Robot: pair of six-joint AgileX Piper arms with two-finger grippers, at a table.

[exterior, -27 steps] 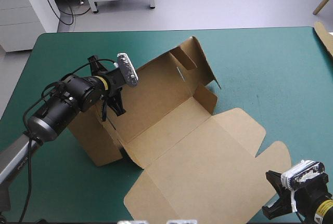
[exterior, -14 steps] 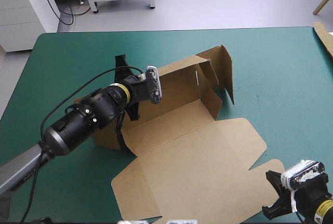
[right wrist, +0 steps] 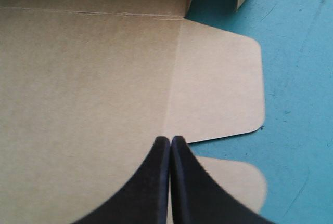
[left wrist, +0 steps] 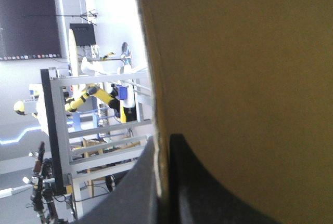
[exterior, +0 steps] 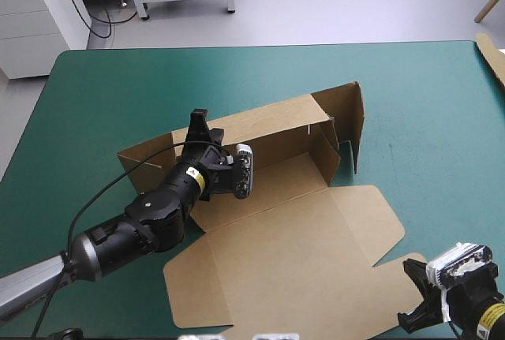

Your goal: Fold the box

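The brown box (exterior: 292, 229) lies near the middle of the table (exterior: 95, 87), turned a little askew on the teal-green cover. It is half formed. The long back wall stands upright along the far side. At its right end a short side wall is raised, with a taller flap beyond it at the far right corner. The left end of the back wall runs on as a plain panel, not tucked in. In front of the wall is the narrow floor of the tray. From there the broad lid lies flat toward the near edge, with rounded tabs and a notch on its right side.

The left gripper (left wrist: 164, 140) is clamped on the top edge of the back wall, left of its middle. One black finger sits on each face, and the board's edge runs up between them.

The right gripper (right wrist: 170, 140) is at the near right corner of the table, above the lid's rounded tabs. Its fingers are pressed together with nothing held; whether they touch the board cannot be told
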